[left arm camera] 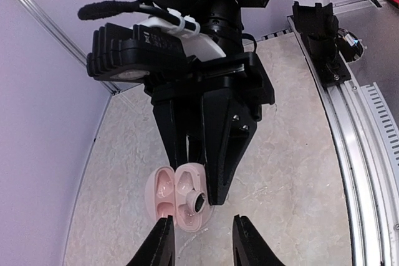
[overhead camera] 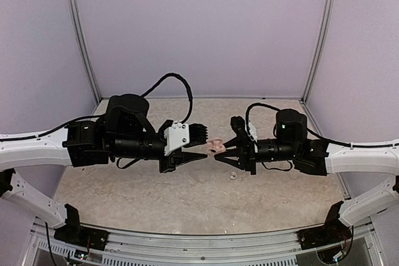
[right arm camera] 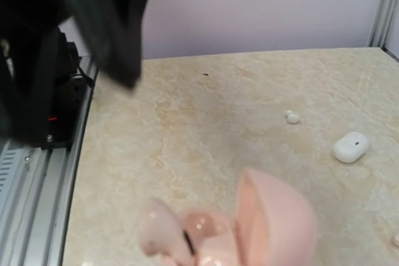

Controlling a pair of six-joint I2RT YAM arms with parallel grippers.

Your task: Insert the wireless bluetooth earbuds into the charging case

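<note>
Centre blocked mid-air; table underneath passable.
Left tool (overhead camera: pixel 198 156) and right tool (overhead camera: pixel 219 152) are set tip to tip at the open charging case (overhead camera: pixel 216 146); one earbud (overhead camera: pixel 234 175) is seen on the table (overhead camera: pixel 124 197) near the right tool.

Nothing legible shows in any of the three views. The nearest thing to lettering is a faint pale mark on the black camera block (left arm camera: pixel 134 54) (too blurred to read). The glossy pink case (left arm camera: pixel 177 194) shows only reflections.
</note>
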